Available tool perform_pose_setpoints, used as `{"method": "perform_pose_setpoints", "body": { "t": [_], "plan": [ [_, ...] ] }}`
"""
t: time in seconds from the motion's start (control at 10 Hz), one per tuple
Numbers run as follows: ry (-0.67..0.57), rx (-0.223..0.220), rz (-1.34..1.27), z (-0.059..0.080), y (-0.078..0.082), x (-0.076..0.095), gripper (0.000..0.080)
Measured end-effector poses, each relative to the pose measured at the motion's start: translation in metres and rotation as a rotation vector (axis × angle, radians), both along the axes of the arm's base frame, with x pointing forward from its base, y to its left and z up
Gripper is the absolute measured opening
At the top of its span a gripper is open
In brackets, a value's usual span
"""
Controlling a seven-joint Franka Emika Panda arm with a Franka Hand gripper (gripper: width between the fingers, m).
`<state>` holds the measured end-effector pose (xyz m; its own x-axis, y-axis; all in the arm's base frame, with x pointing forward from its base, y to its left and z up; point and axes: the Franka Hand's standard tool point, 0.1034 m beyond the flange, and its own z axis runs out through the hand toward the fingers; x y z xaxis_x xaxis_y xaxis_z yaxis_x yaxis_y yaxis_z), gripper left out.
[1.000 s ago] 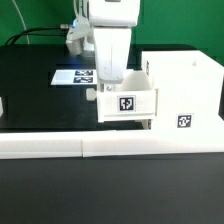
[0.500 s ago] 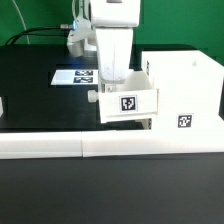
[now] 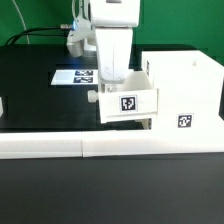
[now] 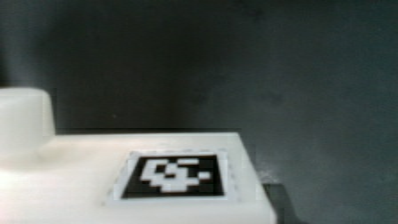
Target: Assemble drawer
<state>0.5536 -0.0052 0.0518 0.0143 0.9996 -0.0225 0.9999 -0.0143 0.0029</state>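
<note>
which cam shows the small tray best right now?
Exterior view: the whole tray shows, tag facing the camera, against the case under the gripper. The wrist view shows only a tagged white surface with a knob, probably that tray.

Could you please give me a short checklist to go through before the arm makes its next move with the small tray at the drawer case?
1. Tray lined up with the case: not ok; it sits against the case's side on the exterior view's left, tilted, its outer end lower.
2. Tray fully pushed in: not ok; most of it sticks out of the case.
3. Claw grip on the tray: cannot tell; the fingertips are hidden behind the tray wall.
4. Tray tag readable: ok; sharp in the exterior view, readable in the wrist view too.
5. Marker board clear of the tray: ok; it lies behind it, apart.
6. Border rail out of the way: ok.
</note>
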Motion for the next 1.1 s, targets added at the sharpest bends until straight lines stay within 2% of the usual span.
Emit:
{"method": "perform_pose_setpoints", "body": {
  "t": [1.1],
  "plan": [
    [-0.006, 0.003, -0.009, -0.0009, 0.0013, -0.0045, 0.0042]
  ]
}}
